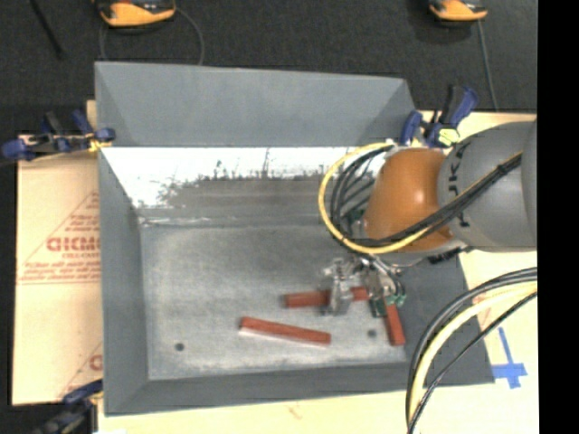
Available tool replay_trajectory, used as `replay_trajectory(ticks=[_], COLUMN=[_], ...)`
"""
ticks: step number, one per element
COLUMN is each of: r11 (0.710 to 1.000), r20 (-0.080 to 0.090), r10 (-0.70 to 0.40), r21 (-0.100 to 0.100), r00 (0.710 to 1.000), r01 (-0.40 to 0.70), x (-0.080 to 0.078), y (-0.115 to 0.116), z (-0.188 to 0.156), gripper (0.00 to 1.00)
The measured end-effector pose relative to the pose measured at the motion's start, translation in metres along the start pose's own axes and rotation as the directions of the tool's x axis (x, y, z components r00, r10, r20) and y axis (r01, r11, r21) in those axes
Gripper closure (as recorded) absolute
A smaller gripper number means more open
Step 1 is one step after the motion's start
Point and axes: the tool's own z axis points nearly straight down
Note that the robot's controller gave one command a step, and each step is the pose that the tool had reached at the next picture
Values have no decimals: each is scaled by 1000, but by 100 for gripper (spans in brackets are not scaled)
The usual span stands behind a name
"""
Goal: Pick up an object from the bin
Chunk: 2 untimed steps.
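Camera view: gripper sits low at the right of the bin, over the middle part of a short red stick.
Grip: cannot tell whether clenched or released.
Risk: an off-centre hold may let the stick pivot and slip out.
Neighbours: long red bar just beside, towards the lower wall; another red piece by the right wall.
Obstruction: the right wall is close and may crowd the wrist.

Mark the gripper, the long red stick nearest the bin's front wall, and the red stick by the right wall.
gripper (341,295), camera view, its tip.
long red stick (285,331), camera view, mid-length.
red stick by the right wall (394,325), camera view, visible middle.
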Motion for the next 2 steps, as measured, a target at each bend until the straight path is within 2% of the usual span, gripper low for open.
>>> replay_trajectory(ticks=[1, 2], r11=[1000, 1000], r20=[0, 7], r10=[-1, -19], r21=[1, 3], r00=[1000, 1000], r01=[1, 19], x=[0, 2], y=[0, -1], z=[0, -157], gripper=[100, 100])
